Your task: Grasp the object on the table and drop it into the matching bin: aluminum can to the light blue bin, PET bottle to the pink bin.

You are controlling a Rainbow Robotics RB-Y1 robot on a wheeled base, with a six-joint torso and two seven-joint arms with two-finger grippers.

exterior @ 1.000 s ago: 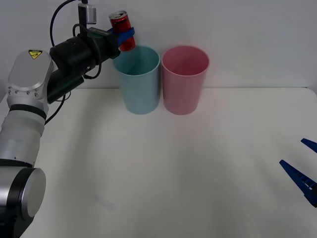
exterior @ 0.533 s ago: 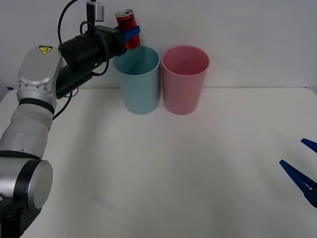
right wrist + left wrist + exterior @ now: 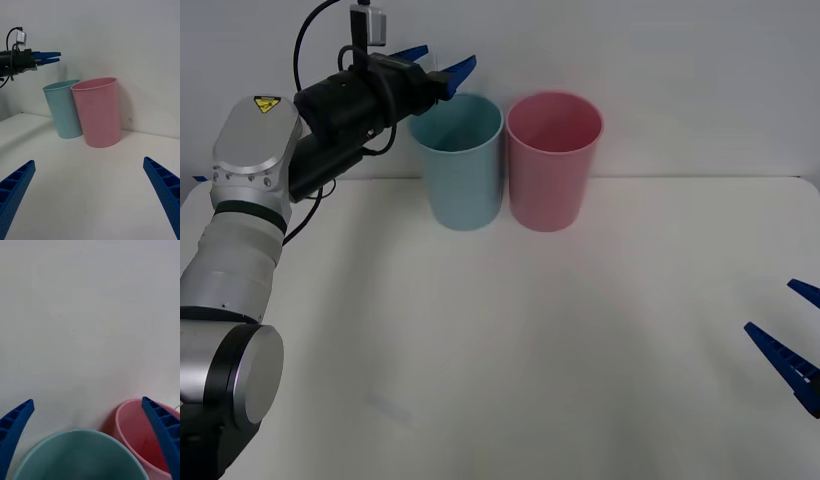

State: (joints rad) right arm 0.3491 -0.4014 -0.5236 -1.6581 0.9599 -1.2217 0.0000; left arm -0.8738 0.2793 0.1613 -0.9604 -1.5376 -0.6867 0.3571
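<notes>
My left gripper [image 3: 445, 58] hangs open and empty just above the rim of the light blue bin [image 3: 465, 180], just left of the table's middle. The left wrist view looks down between its spread fingers at the light blue bin [image 3: 75, 455] and the pink bin [image 3: 137, 435] beside it. The aluminum can is out of view. The pink bin [image 3: 552, 165] stands touching the blue one on its right. My right gripper [image 3: 795, 335] waits open well above the table at its right edge, and its wrist view takes in both bins, light blue [image 3: 63, 112] and pink [image 3: 99, 114], with the left gripper [image 3: 52, 57] above.
The white table [image 3: 530, 350] stretches wide in front of the bins. A plain white wall [image 3: 660, 60] stands close behind them. The left arm's black forearm and cable [image 3: 340, 100] reach in from the left.
The left gripper has opened and let go of the red can above the light blue bin. The can has gone from sight. The right arm has not moved.
</notes>
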